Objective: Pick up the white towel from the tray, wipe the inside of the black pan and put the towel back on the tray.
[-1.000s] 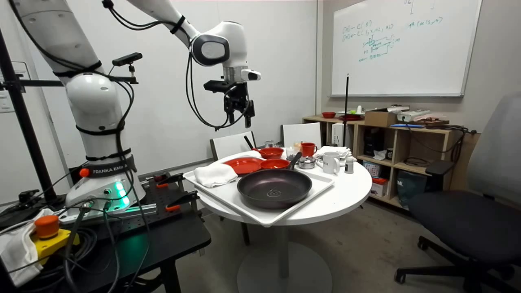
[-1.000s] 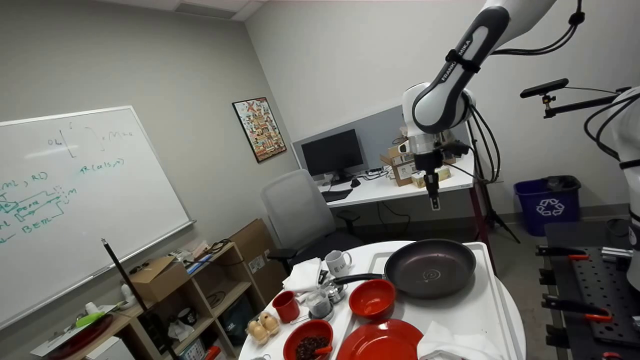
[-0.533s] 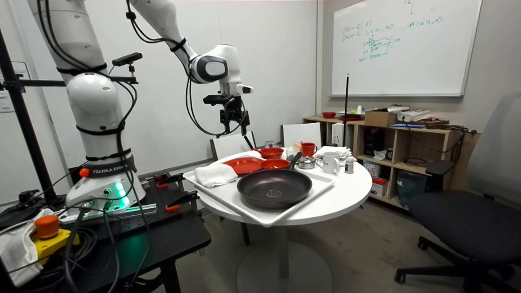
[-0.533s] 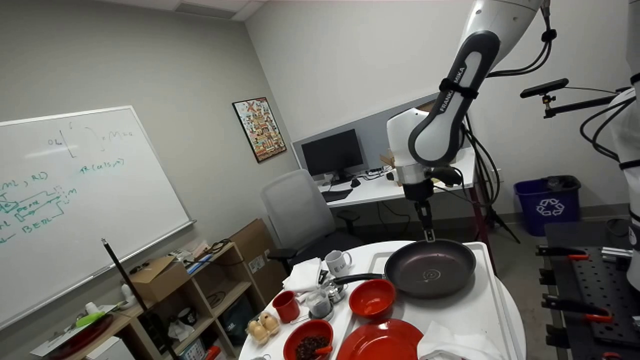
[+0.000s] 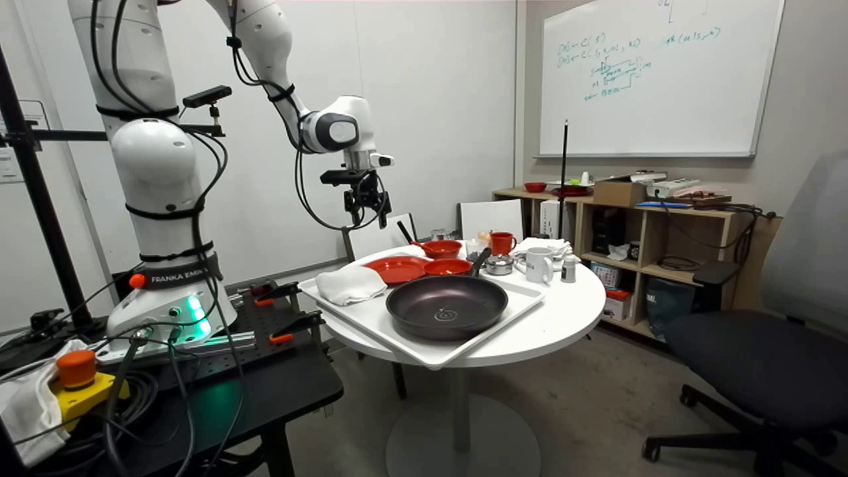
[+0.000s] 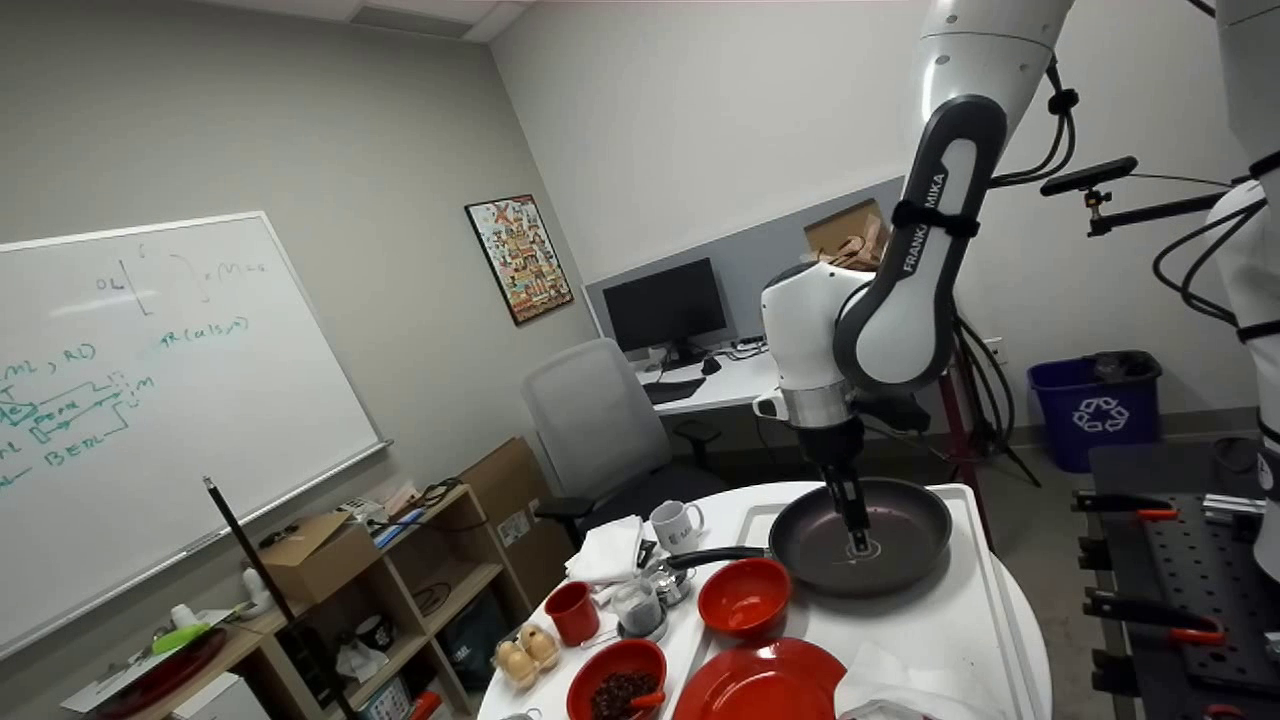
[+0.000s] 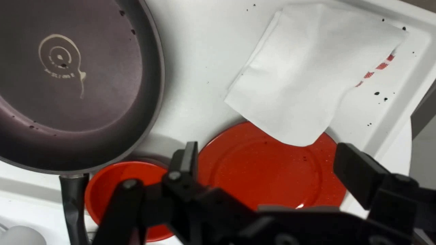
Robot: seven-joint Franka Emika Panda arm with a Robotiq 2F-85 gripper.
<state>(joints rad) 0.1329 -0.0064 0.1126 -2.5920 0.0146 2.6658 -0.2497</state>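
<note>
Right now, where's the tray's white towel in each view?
In an exterior view: white towel left of centre, left of the red plate.
In an exterior view: white towel cut off at bottom edge, right of the red plate.
Wrist view: white towel upper right, overlapping the red plate.
Shared landmark: red plate.

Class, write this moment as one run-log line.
fingers: open, empty, above tray | white towel: on tray, edge over red plate | black pan: on tray
</note>
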